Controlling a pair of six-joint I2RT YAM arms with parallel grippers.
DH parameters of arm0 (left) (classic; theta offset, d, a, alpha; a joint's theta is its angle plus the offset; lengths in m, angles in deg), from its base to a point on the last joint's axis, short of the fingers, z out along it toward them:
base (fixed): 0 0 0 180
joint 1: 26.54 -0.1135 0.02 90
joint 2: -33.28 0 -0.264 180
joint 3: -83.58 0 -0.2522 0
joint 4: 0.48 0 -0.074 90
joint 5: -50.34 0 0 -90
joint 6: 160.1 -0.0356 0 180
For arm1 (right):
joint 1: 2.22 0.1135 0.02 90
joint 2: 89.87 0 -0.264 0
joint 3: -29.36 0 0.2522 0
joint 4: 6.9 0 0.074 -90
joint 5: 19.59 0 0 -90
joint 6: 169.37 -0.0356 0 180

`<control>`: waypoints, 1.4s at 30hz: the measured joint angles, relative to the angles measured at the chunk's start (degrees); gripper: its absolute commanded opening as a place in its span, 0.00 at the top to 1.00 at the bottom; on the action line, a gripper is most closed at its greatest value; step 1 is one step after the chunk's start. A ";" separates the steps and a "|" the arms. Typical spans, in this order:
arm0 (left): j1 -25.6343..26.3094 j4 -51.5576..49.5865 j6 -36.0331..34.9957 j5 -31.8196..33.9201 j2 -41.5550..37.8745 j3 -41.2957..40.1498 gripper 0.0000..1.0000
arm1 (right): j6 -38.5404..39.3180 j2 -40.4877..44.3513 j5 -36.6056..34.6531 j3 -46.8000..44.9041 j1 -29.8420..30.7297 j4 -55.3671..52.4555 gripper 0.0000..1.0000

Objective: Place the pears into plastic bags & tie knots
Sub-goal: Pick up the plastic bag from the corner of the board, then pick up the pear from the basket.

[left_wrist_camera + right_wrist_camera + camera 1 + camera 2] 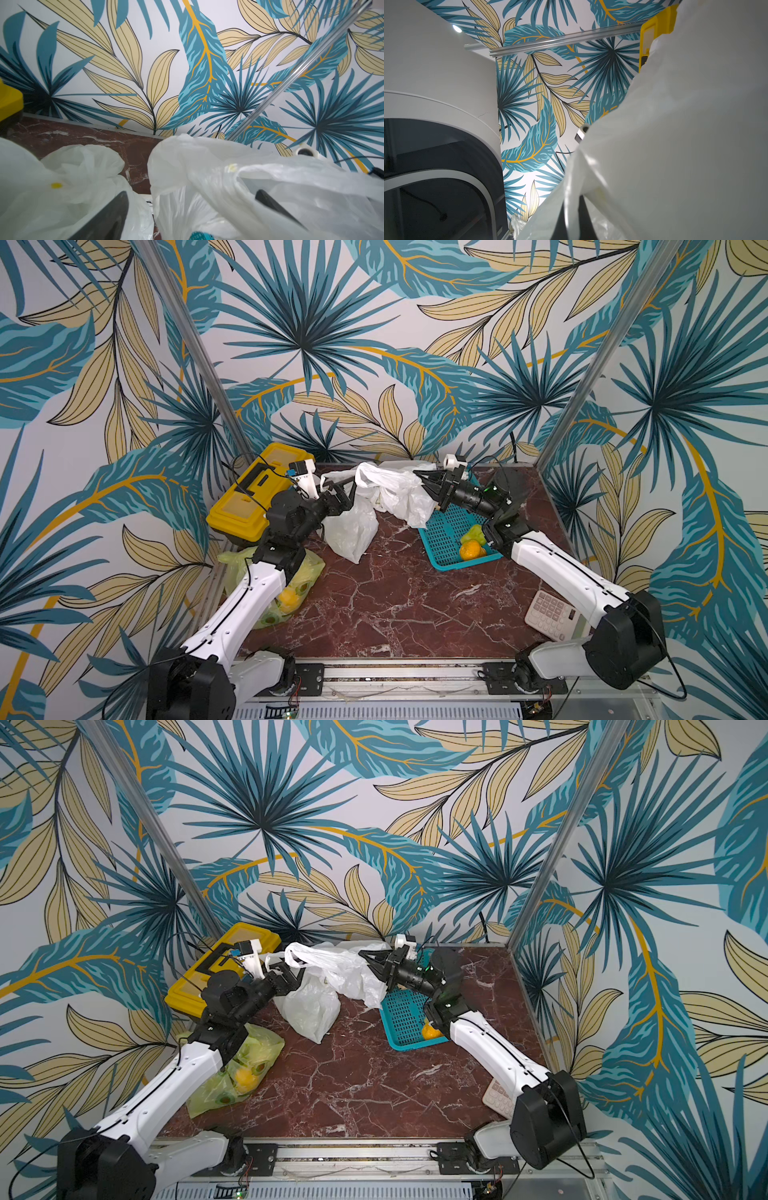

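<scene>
Right gripper (420, 479) clamps the raised white bag (399, 491) while left gripper (344, 491) stands spread, apparently inside its handle.

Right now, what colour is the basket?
The basket is teal, an open plastic mesh. It shows best in a top view.

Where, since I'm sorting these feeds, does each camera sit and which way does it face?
Top views: high above the arm bases, looking down at the table; both arms, left tool, right tool show.
Left wrist: on the left arm, facing the back wall over the white bags; its two dark fingers show.
Right wrist: on the right arm, tilted upward past those bags; two dark fingers show.
Shared: all four views catch the yellow box.
</scene>
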 measured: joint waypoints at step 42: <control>19.87 -64.35 -19.89 13.31 23.21 48.28 1.00 | 78.62 -24.44 -54.51 18.80 -12.00 -80.54 0.30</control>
